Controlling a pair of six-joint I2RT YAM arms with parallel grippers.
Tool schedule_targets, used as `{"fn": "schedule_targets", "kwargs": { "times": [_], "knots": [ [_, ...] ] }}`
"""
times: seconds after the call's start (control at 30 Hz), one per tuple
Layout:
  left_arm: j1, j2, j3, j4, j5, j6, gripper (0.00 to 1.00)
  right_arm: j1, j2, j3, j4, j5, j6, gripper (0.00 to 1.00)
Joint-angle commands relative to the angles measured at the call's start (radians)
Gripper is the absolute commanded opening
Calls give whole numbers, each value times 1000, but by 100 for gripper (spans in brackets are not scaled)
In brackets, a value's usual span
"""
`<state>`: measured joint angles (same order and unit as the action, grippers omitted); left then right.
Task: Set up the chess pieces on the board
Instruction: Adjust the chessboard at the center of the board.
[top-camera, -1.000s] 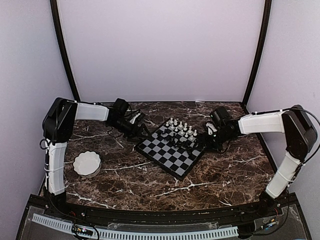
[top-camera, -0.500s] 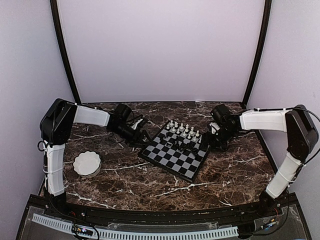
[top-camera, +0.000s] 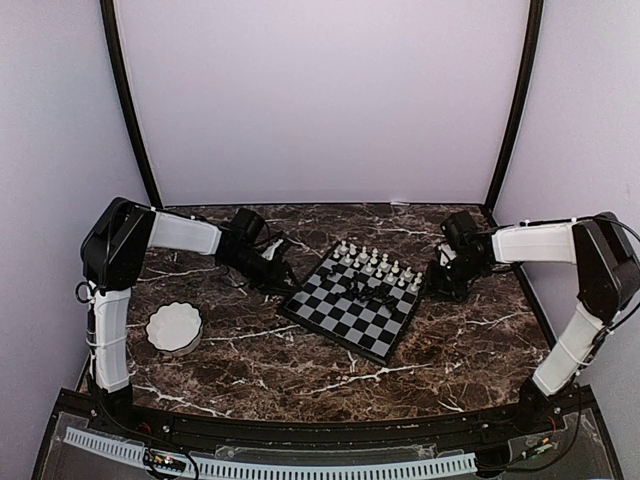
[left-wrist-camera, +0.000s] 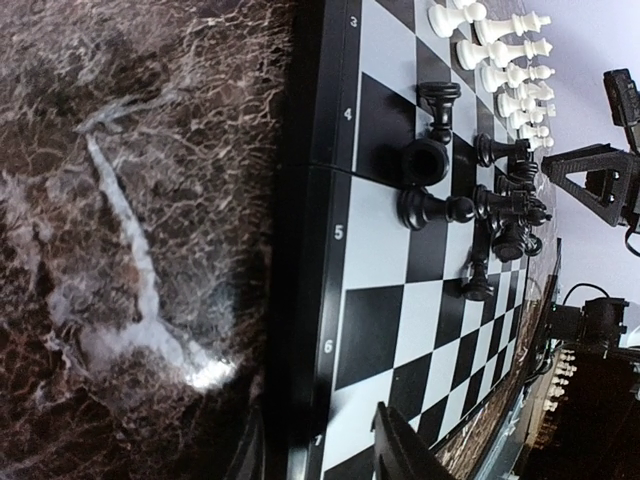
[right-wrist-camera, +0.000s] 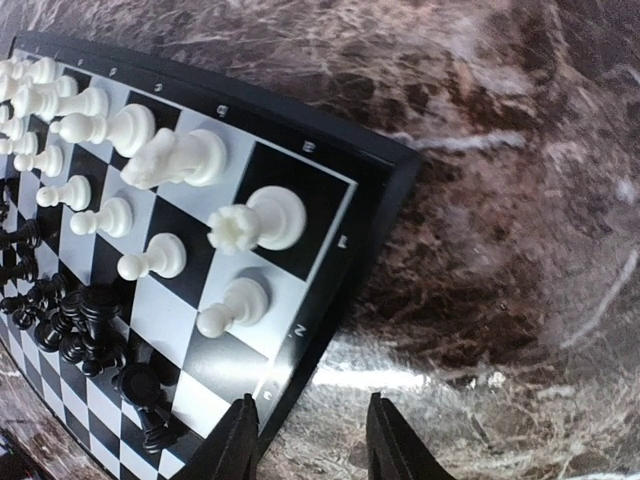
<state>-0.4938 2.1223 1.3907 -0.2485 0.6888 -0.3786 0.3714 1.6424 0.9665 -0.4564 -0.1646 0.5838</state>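
Observation:
The board (top-camera: 345, 318) lies turned at an angle in the middle of the marble table. White chess pieces (top-camera: 376, 264) stand in two rows along its far right side. Black chess pieces (top-camera: 364, 290) are bunched near its centre, several of them toppled (left-wrist-camera: 432, 158). My left gripper (top-camera: 279, 274) is at the board's left edge. Its jaws are open (left-wrist-camera: 314, 415) and the black border runs between them. My right gripper (top-camera: 438, 283) is at the right corner, open (right-wrist-camera: 311, 397), one fingertip (right-wrist-camera: 246, 425) over the border and bare marble in the gap. White pieces (right-wrist-camera: 252, 220) stand close by.
A white scalloped bowl (top-camera: 174, 327) sits on the table at the left, near the left arm's upright link. Black frame posts (top-camera: 133, 110) rise at the back corners. A black rail (top-camera: 300, 425) runs along the table's near edge.
The board has slid to the right and turned. The right gripper has drawn back to the right with it, the left has followed the left edge, and both sets of jaws have narrowed.

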Motion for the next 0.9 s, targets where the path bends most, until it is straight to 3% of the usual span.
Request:
{"fn": "schedule_targets", "kwargs": {
  "times": [0.0,0.37,0.6,0.87],
  "knots": [
    [-10,-1,5,-28,-12,3,37,-5,44,1,103,-52,-9,32],
    [-20,-25,-67,-43,-18,12,22,-5,87,-29,153,-76,-31,24],
    [-43,-79,-152,-34,-21,7,18,-2,111,-51,198,-133,-41,22],
    [-46,-252,-338,1,-34,-26,17,6,127,-53,197,-156,-79,22]
  ]
}}
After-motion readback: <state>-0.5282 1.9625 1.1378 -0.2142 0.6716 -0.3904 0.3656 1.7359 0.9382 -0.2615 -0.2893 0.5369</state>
